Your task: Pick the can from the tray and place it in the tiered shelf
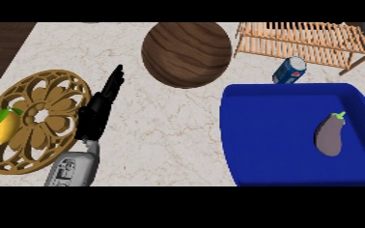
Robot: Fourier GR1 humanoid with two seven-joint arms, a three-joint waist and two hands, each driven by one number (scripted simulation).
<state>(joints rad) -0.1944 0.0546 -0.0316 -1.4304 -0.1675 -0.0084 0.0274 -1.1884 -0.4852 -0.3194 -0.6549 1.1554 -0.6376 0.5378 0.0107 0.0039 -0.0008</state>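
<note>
A blue can [289,71] with a silver top stands tilted on the counter, between the blue tray [274,140] and the wooden slatted shelf [303,41] at the back right. It touches neither hand. My left hand [96,111] rests at the left over the counter, fingers straight and pointing away, holding nothing. The right hand does not show in the head view.
A purple eggplant [330,134] lies in the tray's right part. A dark wooden round board [188,53] sits at the back centre. At the far left an ornate golden trivet [43,121] carries a yellow-green fruit [7,124]. The marble counter ends at a dark strip on the far left.
</note>
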